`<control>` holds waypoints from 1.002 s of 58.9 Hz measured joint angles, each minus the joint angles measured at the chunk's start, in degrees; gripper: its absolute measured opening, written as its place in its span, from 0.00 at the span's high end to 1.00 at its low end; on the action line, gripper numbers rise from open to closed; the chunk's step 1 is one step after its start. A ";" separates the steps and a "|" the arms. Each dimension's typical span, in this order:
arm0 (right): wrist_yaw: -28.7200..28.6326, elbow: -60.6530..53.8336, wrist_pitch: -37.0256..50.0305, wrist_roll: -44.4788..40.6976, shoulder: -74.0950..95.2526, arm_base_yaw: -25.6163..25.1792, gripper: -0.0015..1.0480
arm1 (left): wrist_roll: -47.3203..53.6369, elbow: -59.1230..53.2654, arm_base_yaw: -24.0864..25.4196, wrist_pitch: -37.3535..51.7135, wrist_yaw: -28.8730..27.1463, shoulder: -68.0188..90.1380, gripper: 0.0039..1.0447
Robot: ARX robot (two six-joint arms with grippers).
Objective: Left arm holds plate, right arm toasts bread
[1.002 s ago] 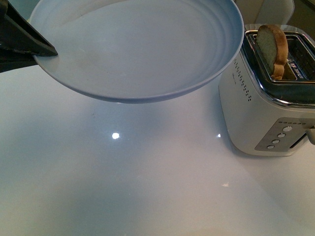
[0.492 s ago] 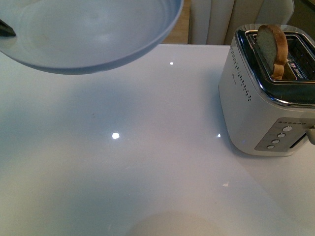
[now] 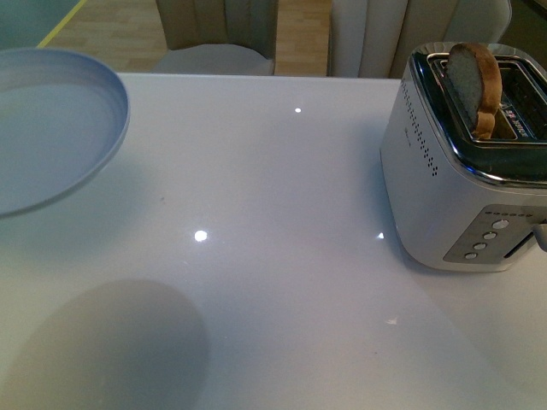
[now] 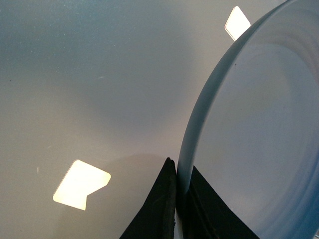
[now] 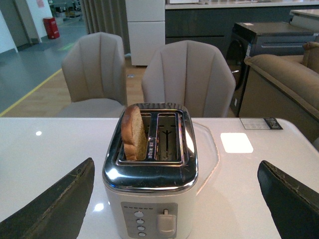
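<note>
The left end effector (image 4: 175, 174) pinches the rim of the pale blue plate (image 4: 259, 124): one black finger lies under the rim and the other on the inner side, both pressed against the plastic. In the front view the plate sits at the far left, partly cut off by the edge. It hangs above the white table (image 3: 273, 282), where its round shadow falls apart from it, closer to the camera.

The right end effector (image 5: 175, 164) is spread wide, its two dark fingers well apart with nothing between them, facing the toaster (image 5: 149, 199). The toaster stands on the right side of the table, well apart from the plate. The slice of bread (image 3: 475, 81) stands upright in the slot on the plate's side, its rounded top and brown crust rising above the chrome top. Two beige chairs (image 5: 187, 74) stand beyond the table.
</note>
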 joint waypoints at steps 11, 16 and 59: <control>0.00 0.00 0.00 0.00 0.00 0.00 0.08 | 4.92 -0.11 2.62 5.29 1.42 9.62 0.98; -0.02 0.00 0.00 0.00 0.00 0.00 0.08 | 6.43 0.22 3.63 7.67 1.57 14.69 0.98; -0.02 0.00 0.00 0.00 -0.02 0.00 0.08 | 8.37 14.91 6.62 12.11 1.73 37.40 0.98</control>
